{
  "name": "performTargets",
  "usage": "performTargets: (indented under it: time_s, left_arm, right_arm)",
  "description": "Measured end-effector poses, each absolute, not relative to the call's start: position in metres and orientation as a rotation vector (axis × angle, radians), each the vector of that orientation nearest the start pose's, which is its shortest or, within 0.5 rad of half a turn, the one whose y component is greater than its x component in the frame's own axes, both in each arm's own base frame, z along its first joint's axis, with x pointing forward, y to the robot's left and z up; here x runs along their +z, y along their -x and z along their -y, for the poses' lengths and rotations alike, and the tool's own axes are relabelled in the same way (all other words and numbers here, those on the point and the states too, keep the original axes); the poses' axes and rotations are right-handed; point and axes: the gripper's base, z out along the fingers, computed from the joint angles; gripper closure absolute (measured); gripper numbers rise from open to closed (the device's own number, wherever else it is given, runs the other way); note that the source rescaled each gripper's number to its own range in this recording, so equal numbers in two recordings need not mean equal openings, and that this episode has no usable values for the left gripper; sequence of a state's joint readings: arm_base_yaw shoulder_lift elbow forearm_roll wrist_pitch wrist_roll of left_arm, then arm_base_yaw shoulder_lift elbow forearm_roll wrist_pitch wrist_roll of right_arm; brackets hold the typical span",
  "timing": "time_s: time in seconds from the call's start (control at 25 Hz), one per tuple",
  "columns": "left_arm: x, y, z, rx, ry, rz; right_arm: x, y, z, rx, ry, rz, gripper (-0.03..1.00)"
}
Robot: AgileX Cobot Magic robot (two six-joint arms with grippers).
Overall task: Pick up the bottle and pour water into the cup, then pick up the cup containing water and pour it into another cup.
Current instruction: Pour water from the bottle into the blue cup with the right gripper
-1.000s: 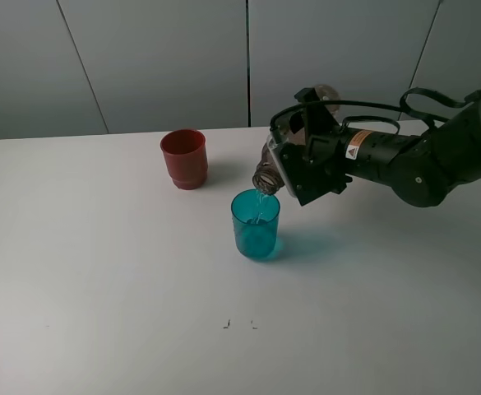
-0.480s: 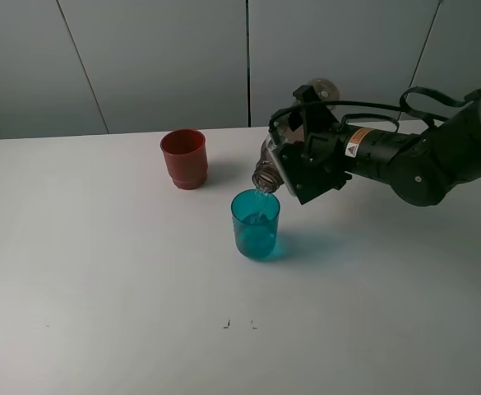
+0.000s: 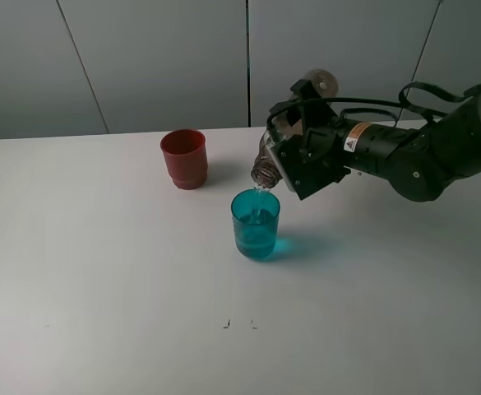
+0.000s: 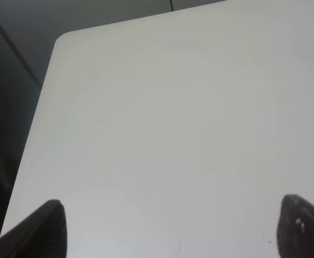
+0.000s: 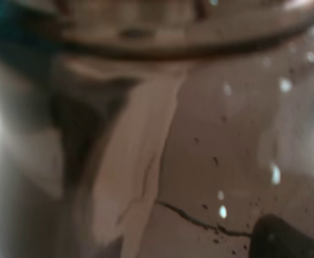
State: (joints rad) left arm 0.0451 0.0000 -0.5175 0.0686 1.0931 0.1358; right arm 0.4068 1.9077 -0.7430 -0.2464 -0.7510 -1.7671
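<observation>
While the right fingers (image 3: pixel 299 173) clamp the smoky translucent bottle (image 3: pixel 265 169), left fingers (image 4: pixel 45 230) gape empty.

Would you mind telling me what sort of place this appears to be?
Probably a robotics lab or test bench: a white table against plain grey wall panels, with a robot arm holding a bottle tipped over a teal cup.

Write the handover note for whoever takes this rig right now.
Right gripper: shut on the bottle, tipped mouth-down just above the teal cup's rim.
Left gripper: open, empty, over the table.
Red cup: upright, behind and left of the teal cup, apart from it.
Done: bottle picked up; water going into the teal cup, partly filled.
Left: finish the pour, then lift the teal cup and pour into the red cup.
</observation>
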Motion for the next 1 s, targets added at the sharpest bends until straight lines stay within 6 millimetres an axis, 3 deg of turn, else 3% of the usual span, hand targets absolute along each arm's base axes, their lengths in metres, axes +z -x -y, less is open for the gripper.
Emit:
performTargets:
  time_s: [1.0]
  left_arm:
    - [0.2797, 0.0086, -0.0052, 0.194, -0.088, -2.061]
  right_arm:
    - [0.1374, -0.3161, -0.1578, -0.876, 1.902, -0.611, 0.96]
